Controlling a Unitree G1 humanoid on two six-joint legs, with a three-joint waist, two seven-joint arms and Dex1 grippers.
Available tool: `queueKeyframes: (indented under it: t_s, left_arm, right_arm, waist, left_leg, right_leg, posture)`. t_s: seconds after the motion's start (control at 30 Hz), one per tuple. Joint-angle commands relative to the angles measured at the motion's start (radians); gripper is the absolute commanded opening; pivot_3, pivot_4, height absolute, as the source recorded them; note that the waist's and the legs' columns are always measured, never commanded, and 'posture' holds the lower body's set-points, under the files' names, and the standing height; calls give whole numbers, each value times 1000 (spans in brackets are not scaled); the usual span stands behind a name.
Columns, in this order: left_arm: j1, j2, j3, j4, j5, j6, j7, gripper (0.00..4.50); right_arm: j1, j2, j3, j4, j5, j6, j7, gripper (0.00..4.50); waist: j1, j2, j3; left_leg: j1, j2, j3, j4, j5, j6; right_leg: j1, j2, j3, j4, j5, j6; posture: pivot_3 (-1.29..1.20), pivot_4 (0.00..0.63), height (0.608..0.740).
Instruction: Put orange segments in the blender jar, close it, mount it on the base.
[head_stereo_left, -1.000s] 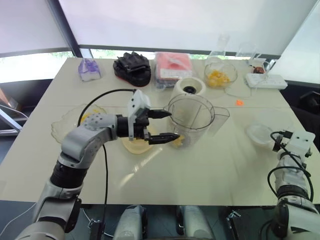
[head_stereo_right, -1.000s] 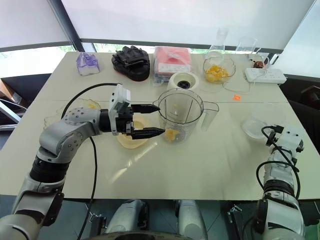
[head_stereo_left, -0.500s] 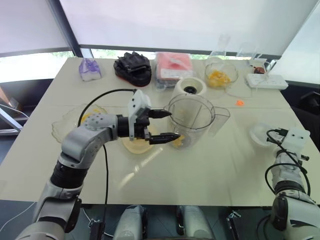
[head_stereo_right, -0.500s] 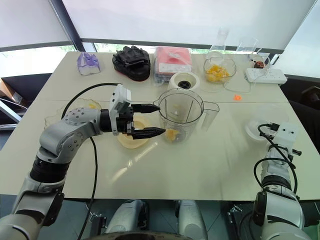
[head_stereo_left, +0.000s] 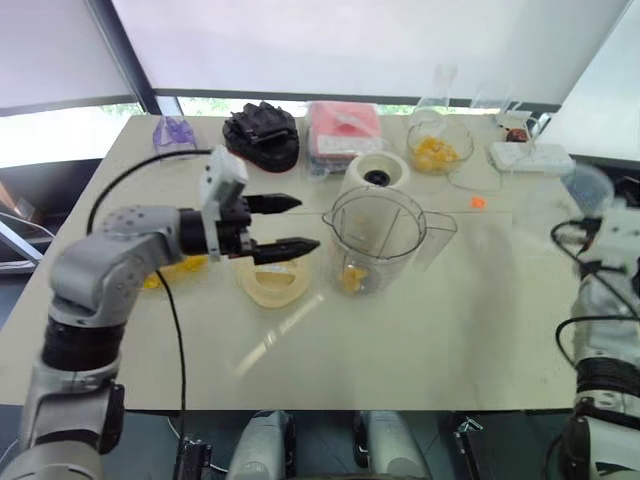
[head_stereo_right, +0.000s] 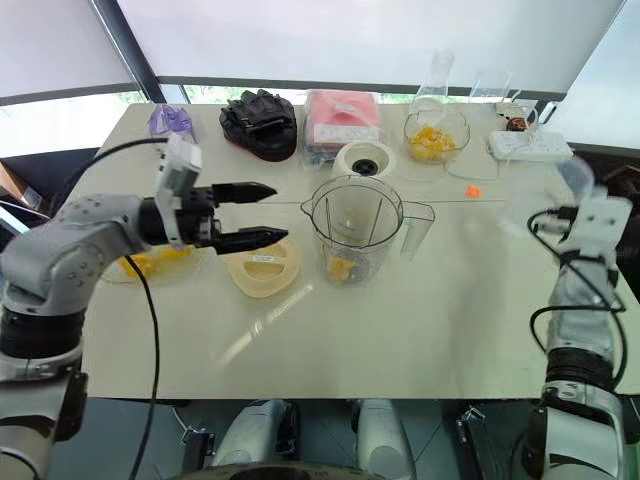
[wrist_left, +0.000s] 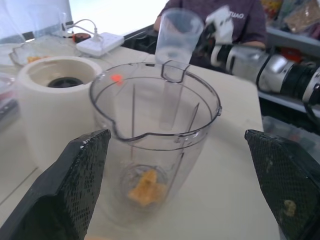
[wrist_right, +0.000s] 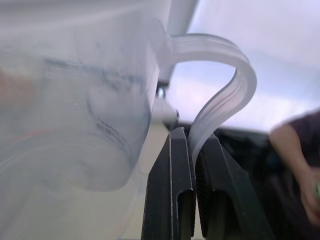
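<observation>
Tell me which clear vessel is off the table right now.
The small clear handled cup, pinched by its handle in the right gripper and held in the air. The blender jar and the clear bowl stand on the table.

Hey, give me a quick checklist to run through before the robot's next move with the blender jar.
1. Orange segments in the blender jar: ok, a few lie at the bottom.
2. Jar upright on the table: ok.
3. Left gripper clear of the jar: ok, open and apart from it.
4. Right gripper grip: ok, shut on the handle of a clear cup, lifted off the table.
5. Base free: ok, socket uncovered, behind the jar.
6. Cream lid reachable: ok, flat on the table beside the jar.
</observation>
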Motion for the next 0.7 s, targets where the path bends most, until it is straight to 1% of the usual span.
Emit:
queueKeyframes:
  t_s: [0.03,0.13,0.3,0.5,0.7]
  left_arm:
    - [-9,21,16,17,4,-27,-19,4500]
    - [-11,24,-8,59,42,-69,-42,4500]
    - [-16,13,-25,129,92,-126,-53,4500]
    - [0,16,-9,98,77,-119,-49,4500]
    - [17,14,3,51,54,-97,-33,4500]
  right_arm:
    - [-59,-58,8,-213,23,111,66,78]
    - [-157,-106,65,-290,18,196,151,78]
    - [-259,-128,150,-336,-1,259,262,78]
    - [-251,-156,254,-403,-48,244,410,78]
    - [-223,-149,293,-441,-105,200,457,78]
  waist:
    - [2,-1,0]
    - [1,-1,1]
    - [6,-1,1]
    - [7,-2,1]
    - [8,-2,2]
  left_leg:
    - [0,0,-1,0,0,0]
    - [0,0,-1,0,0,0]
    - [-1,0,0,0,0,0]
    - [-4,0,0,0,0,0]
    - [-4,0,0,-1,-1,1]
  right_leg:
    - [0,1,0,0,0,0]
    - [0,1,-1,0,0,0]
    - [0,1,-1,-1,0,-1]
    - [-2,-2,-2,-2,0,0]
    - [-2,-2,-2,-2,0,0]
  posture:
    - [0,150,740]
    - [0,150,740]
    - [0,150,740]
    - [0,150,740]
    - [0,150,740]
